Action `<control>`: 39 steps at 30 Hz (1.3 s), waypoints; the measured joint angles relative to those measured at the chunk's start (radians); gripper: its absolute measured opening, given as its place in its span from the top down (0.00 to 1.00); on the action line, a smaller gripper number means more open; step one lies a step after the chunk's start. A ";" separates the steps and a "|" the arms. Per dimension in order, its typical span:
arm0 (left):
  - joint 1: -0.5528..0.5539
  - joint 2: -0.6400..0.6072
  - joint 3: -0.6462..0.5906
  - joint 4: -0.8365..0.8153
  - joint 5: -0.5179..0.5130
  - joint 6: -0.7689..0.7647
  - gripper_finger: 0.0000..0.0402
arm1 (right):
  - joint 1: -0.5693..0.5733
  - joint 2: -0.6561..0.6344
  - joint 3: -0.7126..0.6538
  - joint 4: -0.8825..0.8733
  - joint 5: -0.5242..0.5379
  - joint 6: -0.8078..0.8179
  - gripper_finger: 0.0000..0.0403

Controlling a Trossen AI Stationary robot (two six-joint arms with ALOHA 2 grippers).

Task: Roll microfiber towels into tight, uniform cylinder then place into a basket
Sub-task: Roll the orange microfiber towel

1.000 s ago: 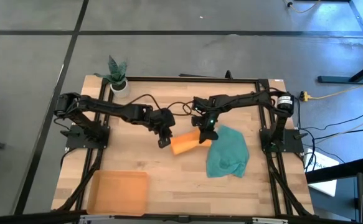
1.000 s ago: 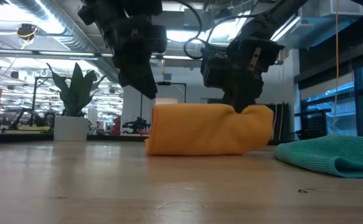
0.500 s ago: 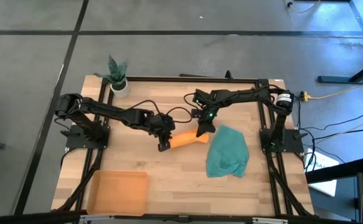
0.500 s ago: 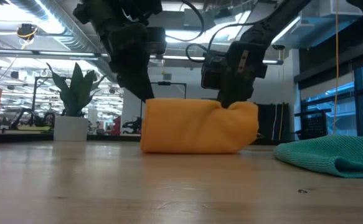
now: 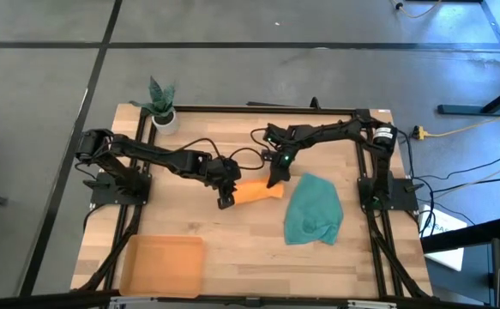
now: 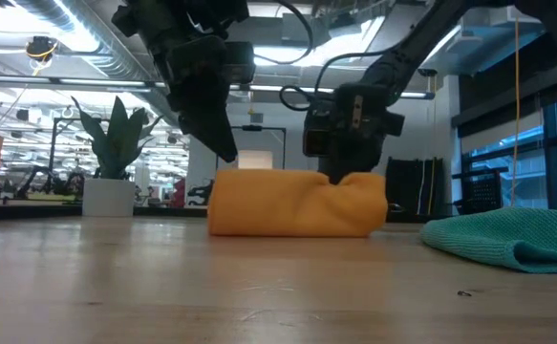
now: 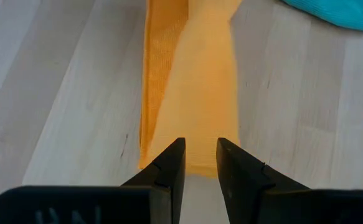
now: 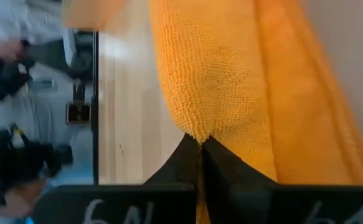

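Note:
The orange towel (image 5: 258, 190) lies rolled into a short cylinder on the table's middle; it also shows in the low view (image 6: 295, 203). My left gripper (image 5: 225, 197) is at the roll's left end, its fingers almost together. My right gripper (image 5: 274, 177) is shut on the roll's right end, on its far side. The teal towel (image 5: 314, 209) lies crumpled on the table right of the roll and untouched. The basket (image 5: 162, 266) stands at the near left corner. My left gripper hovers just above the roll's left end (image 7: 197, 163) with its two fingers, which have only a narrow gap. The fingers slant down from the left toward the roll. The roll rests on the table. My right gripper pinches a small fold of the cloth (image 8: 198, 132) at the top of the roll's right end between its shut fingertips. It comes from above, pointing down (image 6: 340, 172). The cloth dips in under the fingers, and the roll rests on the table.
A small white plant pot (image 5: 162, 113) stands at the far left corner. A black frame (image 5: 258, 109) runs around the table. Bare wood lies between the roll and the basket.
My right gripper has gone toward the far and left edges with the roll's right end. The orange towel has rolled up narrower and has shifted a little toward the left and far edges.

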 joint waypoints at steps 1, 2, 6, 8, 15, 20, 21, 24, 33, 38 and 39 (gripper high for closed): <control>0.000 0.000 0.000 0.000 0.000 0.000 0.80 | -0.006 0.000 0.000 0.010 0.000 0.025 0.98; 0.000 0.000 0.000 0.000 0.000 0.000 0.80 | -0.012 0.000 0.000 0.019 0.001 0.048 0.98; -0.004 0.001 0.000 0.001 0.005 0.005 0.80 | -0.025 0.011 0.000 0.061 0.006 0.104 0.98; -0.007 0.005 0.000 0.003 0.004 0.019 0.80 | -0.025 0.020 0.002 0.093 0.018 0.118 0.98; -0.011 0.013 0.002 0.001 -0.040 0.038 0.80 | -0.025 0.037 0.001 0.107 0.027 0.130 0.97; -0.011 0.013 0.002 0.003 -0.117 0.060 0.80 | -0.026 0.038 0.001 0.105 0.025 0.130 0.97; -0.011 0.013 0.002 0.002 -0.130 0.061 0.80 | -0.026 0.038 0.001 0.105 0.025 0.130 0.97; -0.010 0.013 0.002 0.002 -0.154 0.061 0.80 | -0.026 0.038 0.001 0.105 0.025 0.130 0.97; -0.012 0.081 0.001 0.039 -0.156 0.061 0.80 | -0.026 0.038 0.001 0.110 0.023 0.130 0.97; -0.011 0.122 0.001 0.040 -0.156 0.057 0.80 | -0.026 0.038 0.001 0.116 0.023 0.130 0.97; -0.011 0.124 0.001 0.039 -0.155 0.057 0.80 | -0.026 0.038 0.001 0.118 0.023 0.130 0.97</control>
